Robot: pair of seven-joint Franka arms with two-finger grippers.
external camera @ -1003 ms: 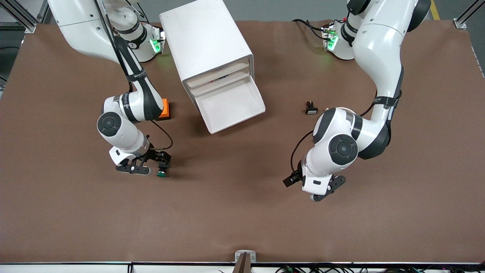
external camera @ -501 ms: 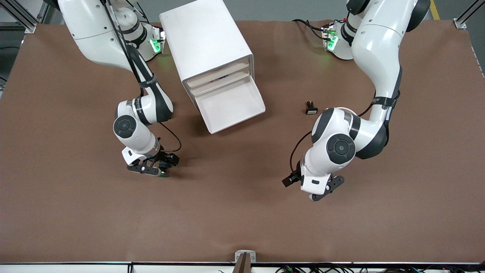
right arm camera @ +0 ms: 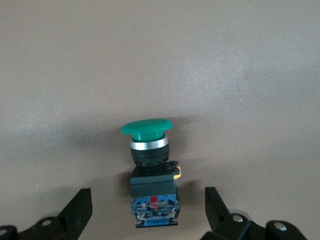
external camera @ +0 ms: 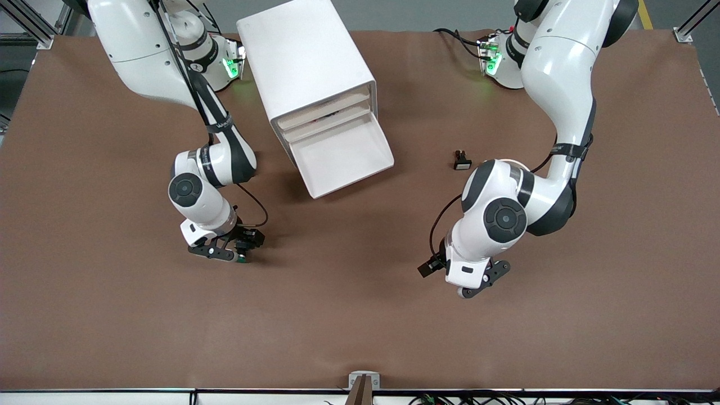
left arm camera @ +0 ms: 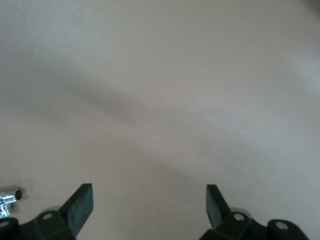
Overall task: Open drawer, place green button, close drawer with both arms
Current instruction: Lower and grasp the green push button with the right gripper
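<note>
The green-capped button [right arm camera: 147,131] lies on its side on the brown table. My right gripper [right arm camera: 147,194] is open and low around it, with one finger on each side of its black body and neither touching. In the front view the right gripper [external camera: 232,251] covers most of the button [external camera: 241,259]. The white cabinet [external camera: 304,56] has its third drawer [external camera: 344,158] pulled out and empty. My left gripper [external camera: 478,283] is open and empty over bare table near the left arm's end, and it also shows in the left wrist view [left arm camera: 149,190].
A black piece with a white rectangular cap [external camera: 462,162] lies on the table between the drawer and the left arm's elbow. The right arm's forearm hangs over the spot beside the cabinet. The orange cube is hidden.
My right gripper has shifted toward the button and come down around it, so it now covers most of the green cap. The right arm now hides the orange cube. The left arm barely moved.
</note>
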